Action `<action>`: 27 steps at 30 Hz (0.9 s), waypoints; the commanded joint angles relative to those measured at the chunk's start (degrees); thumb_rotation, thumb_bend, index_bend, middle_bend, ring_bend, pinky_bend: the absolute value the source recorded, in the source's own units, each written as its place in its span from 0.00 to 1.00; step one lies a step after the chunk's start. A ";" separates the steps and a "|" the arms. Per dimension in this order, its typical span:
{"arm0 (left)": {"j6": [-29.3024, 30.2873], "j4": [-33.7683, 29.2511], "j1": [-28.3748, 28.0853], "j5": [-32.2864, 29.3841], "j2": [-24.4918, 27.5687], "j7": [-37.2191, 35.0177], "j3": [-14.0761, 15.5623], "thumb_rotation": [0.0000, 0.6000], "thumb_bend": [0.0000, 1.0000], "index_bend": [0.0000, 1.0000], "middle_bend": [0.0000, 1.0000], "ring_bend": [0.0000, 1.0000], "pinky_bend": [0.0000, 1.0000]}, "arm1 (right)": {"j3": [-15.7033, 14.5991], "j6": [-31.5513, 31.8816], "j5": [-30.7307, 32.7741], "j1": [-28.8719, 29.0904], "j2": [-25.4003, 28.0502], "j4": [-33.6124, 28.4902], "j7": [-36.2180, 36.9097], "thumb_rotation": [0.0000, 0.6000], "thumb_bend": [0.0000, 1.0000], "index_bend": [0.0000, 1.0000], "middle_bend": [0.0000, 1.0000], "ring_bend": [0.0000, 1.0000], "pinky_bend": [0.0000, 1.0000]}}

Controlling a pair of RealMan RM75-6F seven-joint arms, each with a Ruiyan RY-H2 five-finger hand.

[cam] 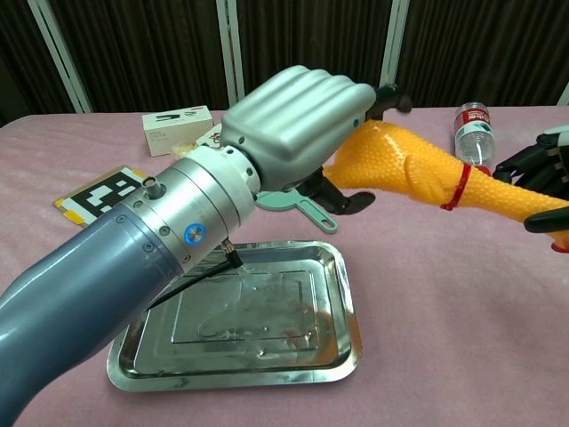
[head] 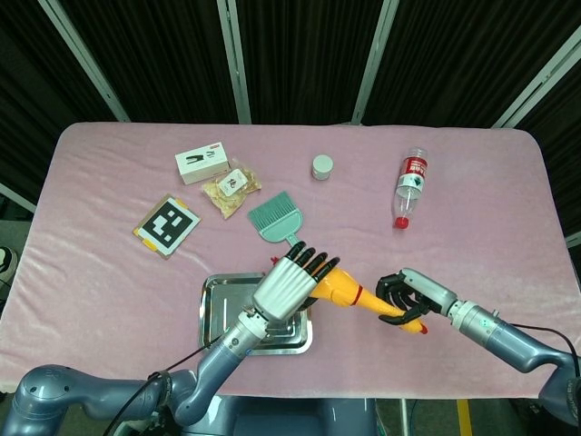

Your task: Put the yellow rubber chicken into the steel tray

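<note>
The yellow rubber chicken [cam: 418, 173] hangs above the table [head: 109, 272], held at the neck end. We see the left hand [cam: 298, 124] open round its fat end, the dark fingers [cam: 342, 203] spread under the body and another tip showing over the top, so the grip is open round the toy. The right hand [cam: 544, 169], at 3 o'clock from the left, holds the narrow neck end past the red band; its dark fingers [head: 392, 292] curl round the neck, though the chest view cuts that hand at the frame edge.

The steel tray [cam: 347, 347] lies on the table at 7 o'clock from the chicken. In the chest view we see its floor bare, with only reflections in the metal; the toy is clear of it and not inside.

The head view shows the far things: a white box [head: 201, 163] and a snack packet [head: 231, 189] at 11 o'clock from the tray, a marker card [head: 167, 225] at 10 o'clock, a teal brush [head: 277, 220] at 12 o'clock, a small grey cap [head: 322, 166] and a plastic bottle [head: 410, 185] lying on its side toward 1 o'clock. In that view the left hand covers part of the tray; the chest view shows the gap between hand and tray
</note>
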 commanded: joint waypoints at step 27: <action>0.56 0.42 -1.09 -0.59 -0.26 0.59 -0.43 1.00 0.37 0.46 0.47 0.37 0.22 | -0.09 0.32 -0.54 -0.15 0.53 -0.62 0.06 1.00 1.00 0.96 0.75 0.75 0.91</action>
